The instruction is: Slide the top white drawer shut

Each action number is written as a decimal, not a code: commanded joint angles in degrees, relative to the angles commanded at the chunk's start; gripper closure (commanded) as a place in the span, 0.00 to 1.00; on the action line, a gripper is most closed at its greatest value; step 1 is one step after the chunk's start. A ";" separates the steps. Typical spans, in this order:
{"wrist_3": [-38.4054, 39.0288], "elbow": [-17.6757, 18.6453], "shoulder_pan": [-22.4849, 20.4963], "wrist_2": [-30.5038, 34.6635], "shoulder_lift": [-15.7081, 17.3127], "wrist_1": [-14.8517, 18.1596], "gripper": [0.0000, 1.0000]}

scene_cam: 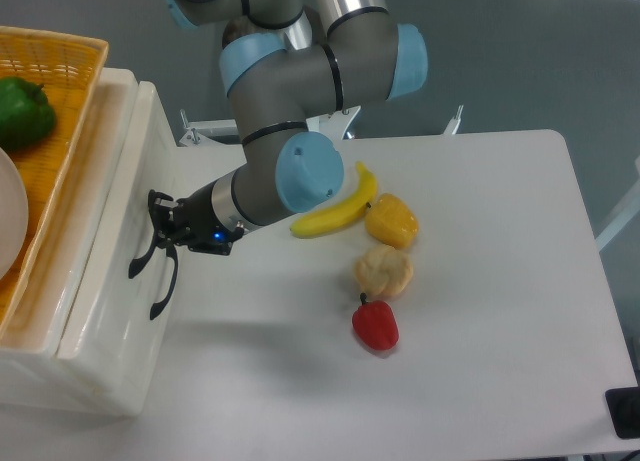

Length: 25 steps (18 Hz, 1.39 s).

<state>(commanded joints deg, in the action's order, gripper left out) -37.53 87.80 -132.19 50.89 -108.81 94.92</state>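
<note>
The top white drawer (118, 216) is in the white cabinet at the left, with its front facing right. Its black curved handle (141, 260) sits on that front, just left of the lower drawer's matching handle (164, 289). The top drawer's front looks about flush with the cabinet face. My gripper (159, 219) points left and its black fingertips (154, 200) are at or touching the drawer front, just above the handles. The fingers are dark and bunched, so I cannot tell their gap. It holds nothing that I can see.
A woven orange basket (70, 101) with a green pepper (22, 111) stands on the cabinet. On the white table (500, 331) lie a banana (335, 213), a yellow pepper (392, 221), a beige item (384, 271) and a red pepper (375, 324).
</note>
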 joint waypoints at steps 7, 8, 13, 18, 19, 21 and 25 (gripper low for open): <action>0.00 0.00 0.35 -0.09 -0.09 -0.09 0.93; 0.00 0.00 0.44 -0.09 -0.09 -0.09 0.93; 0.00 0.00 0.44 -0.09 -0.18 -0.09 0.93; 0.09 0.00 1.14 0.00 -0.53 -0.09 0.92; 0.09 0.00 1.14 0.00 -0.53 -0.09 0.92; 0.09 0.00 1.06 0.00 -0.35 -0.09 0.85; -0.09 -0.09 0.88 0.17 -0.18 -0.17 0.71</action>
<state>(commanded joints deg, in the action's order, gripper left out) -37.62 87.71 -131.31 51.06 -108.98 94.75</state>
